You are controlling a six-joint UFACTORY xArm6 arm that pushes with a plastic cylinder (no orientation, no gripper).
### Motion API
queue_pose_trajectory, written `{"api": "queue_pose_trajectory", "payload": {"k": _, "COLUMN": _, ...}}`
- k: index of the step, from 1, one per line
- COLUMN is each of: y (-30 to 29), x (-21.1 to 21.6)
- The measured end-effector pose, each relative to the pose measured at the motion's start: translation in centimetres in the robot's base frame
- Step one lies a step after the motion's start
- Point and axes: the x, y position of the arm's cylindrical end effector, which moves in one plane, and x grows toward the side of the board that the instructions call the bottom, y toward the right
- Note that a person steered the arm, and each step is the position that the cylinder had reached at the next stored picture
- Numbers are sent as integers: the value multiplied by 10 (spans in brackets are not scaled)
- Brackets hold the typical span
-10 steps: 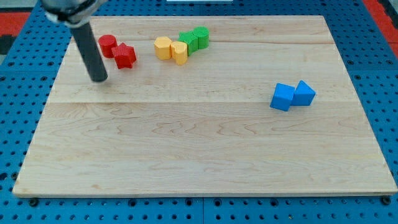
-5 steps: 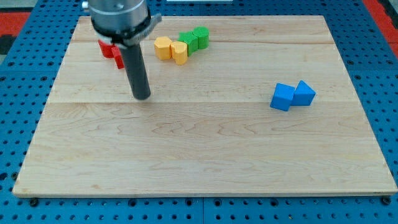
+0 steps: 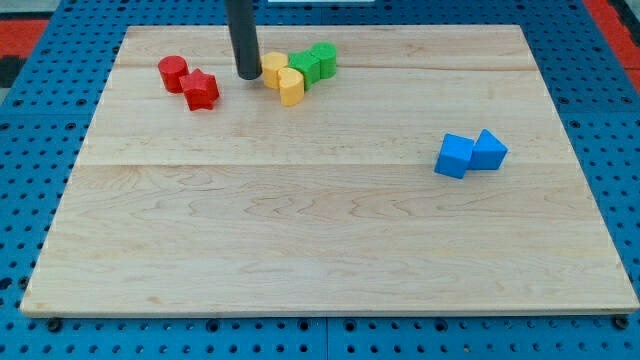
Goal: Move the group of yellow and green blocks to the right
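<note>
My tip sits in the upper centre-left of the frame, at the left edge of the yellow/green group, touching or just beside the left yellow block, which the rod partly hides. No gripper or fingers on this rig: just a straight dark rod coming down from the view's top.

Task group is in the upper middle of the wooden board, near the top edge:
- left yellow block, shape unclear behind the rod
- second yellow block, rounded, just below-right of the first, touching it
- green block, up-right of the yellows, touching them
- green cylinder, at the group's right end, touching the other green

Four blocks form a tight diagonal cluster rising toward the view's right.

Other blocks:
- red cylinder and red star-shaped block, upper left of the frame, touching each other, left of the tip and apart from it
- two blue blocks, a cube and an angular one, right-centre of the frame, touching each other, well apart from the group.

Board lies on a blue pegboard surface.
</note>
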Motion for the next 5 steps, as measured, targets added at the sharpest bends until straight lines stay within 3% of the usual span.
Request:
{"api": "queue_pose_trajectory", "payload": {"k": 3, "y": 33, "x": -10}}
{"api": "queue_pose_trajectory", "payload": {"k": 5, "y": 2, "x": -10}}
